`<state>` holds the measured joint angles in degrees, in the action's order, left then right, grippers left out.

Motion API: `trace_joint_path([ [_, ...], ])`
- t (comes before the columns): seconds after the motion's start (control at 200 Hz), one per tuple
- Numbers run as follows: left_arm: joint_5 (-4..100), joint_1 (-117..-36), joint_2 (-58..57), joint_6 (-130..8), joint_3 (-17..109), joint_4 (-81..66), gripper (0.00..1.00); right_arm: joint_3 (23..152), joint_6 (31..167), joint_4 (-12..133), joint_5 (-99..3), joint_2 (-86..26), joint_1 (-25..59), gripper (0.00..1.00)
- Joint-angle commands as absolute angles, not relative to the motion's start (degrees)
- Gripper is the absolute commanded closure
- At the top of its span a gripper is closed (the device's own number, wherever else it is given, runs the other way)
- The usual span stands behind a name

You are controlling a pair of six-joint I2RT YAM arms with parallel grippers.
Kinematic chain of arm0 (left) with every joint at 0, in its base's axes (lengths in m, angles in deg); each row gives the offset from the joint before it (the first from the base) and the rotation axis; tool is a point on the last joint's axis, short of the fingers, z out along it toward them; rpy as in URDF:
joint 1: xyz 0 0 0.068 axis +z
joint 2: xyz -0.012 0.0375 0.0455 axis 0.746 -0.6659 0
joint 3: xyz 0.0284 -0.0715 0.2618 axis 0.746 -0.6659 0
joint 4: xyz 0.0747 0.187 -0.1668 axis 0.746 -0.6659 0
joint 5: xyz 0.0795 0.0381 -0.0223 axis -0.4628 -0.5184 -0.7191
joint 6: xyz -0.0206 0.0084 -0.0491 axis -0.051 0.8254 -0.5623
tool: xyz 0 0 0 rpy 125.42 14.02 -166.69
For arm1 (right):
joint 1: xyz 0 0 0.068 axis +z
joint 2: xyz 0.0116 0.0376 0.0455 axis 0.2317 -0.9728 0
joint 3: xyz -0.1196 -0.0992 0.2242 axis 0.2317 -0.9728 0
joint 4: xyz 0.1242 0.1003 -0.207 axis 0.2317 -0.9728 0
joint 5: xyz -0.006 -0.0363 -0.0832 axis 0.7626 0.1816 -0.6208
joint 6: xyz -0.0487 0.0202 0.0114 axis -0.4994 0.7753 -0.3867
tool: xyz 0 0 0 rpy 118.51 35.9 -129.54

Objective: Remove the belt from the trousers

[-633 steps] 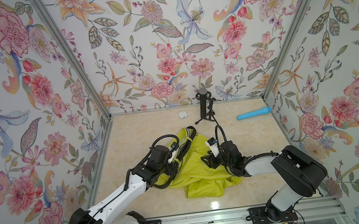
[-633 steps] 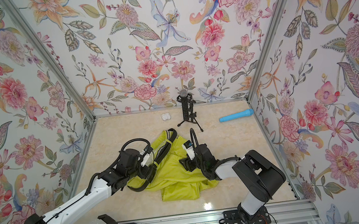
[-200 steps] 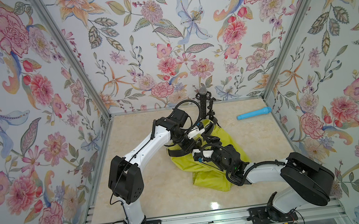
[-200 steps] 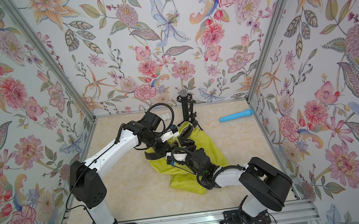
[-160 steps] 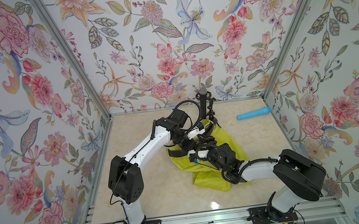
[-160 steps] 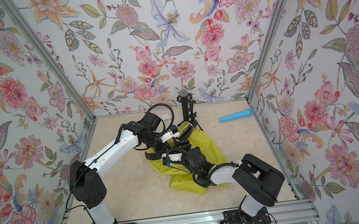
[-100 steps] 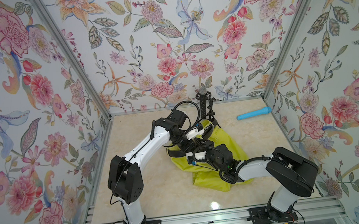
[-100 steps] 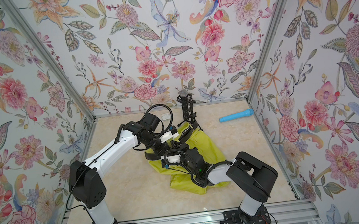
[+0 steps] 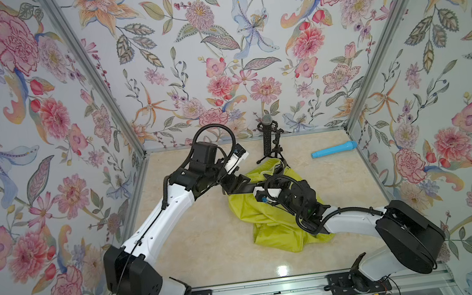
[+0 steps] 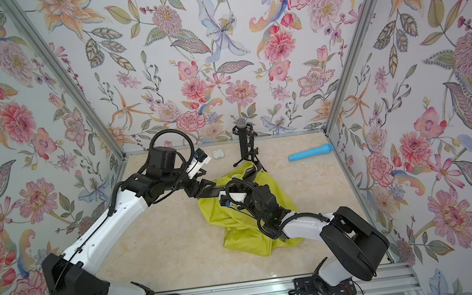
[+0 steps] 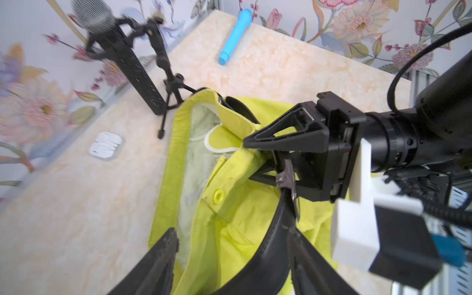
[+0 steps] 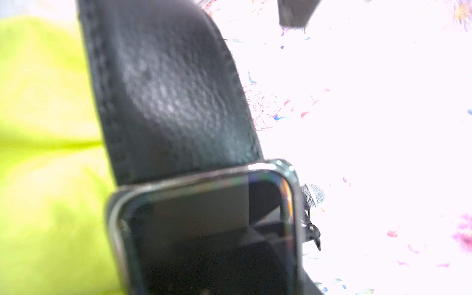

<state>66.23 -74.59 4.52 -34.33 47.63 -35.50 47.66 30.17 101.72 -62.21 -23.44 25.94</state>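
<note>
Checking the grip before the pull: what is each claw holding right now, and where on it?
The right claw grips the belt at its buckle end. The left claw stands open around the belt, holding nothing.

Front left: the tabletop [image 9: 210,249] is bare between the left arm [image 9: 161,218] and the trousers [image 9: 268,221]; lots of room.
Middle: the trousers lie heaped; the left end effector [image 11: 229,235] and right end effector [image 11: 251,161] sit close together over them.
Belt: the belt [image 11: 270,242] crosses that small gap.
Back: a microphone stand [image 9: 267,141] stands just beside the trousers; a small white thing [image 10: 218,154] lies near.
Back right: a blue tube [image 9: 334,149] lies flat, bare room around it.
Front right: the right arm [image 9: 354,225] blocks the way.
</note>
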Motion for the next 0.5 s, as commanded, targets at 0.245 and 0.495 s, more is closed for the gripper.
trace_joint_path([
  [0.245,49.16,-75.64,18.22,-36.74,16.94,23.48,0.13,62.96,65.42,74.67,-27.91,-18.86,13.97,1.00],
  [0.495,50.61,-77.96,8.82,-37.02,18.22,32.00,0.14,65.88,68.73,71.67,-23.25,-20.92,13.65,1.00],
])
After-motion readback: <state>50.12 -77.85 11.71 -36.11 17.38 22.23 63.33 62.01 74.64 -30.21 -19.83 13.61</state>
